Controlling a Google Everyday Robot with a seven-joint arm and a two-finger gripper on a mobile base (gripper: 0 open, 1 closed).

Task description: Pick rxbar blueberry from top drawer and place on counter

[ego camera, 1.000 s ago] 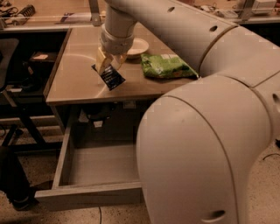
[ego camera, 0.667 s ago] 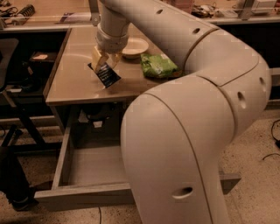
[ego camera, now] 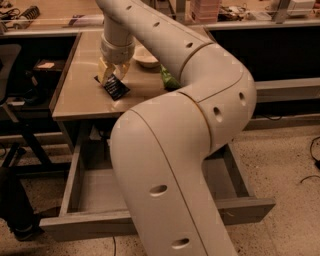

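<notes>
gripper (ego camera: pixel 113 76) over counter (ego camera: pixel 80 95), left of its middle | clamped on tilted rxbar blueberry (ego camera: pixel 116 89) | top drawer (ego camera: pixel 80 224) open below front edge

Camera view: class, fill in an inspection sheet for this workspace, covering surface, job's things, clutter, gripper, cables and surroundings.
Surface: counter, beige and smooth.
Job's things: rxbar blueberry tilted low over the counter, held at its upper end; top drawer pulled open.
Clutter: pale bowl and green bag on the counter, the bag partly hidden by the arm.
Gripper: gripper over the counter, shut on the bar.
Cables: dark cable on the floor at right.
Surroundings: cluttered shelf behind; speckled floor.
</notes>
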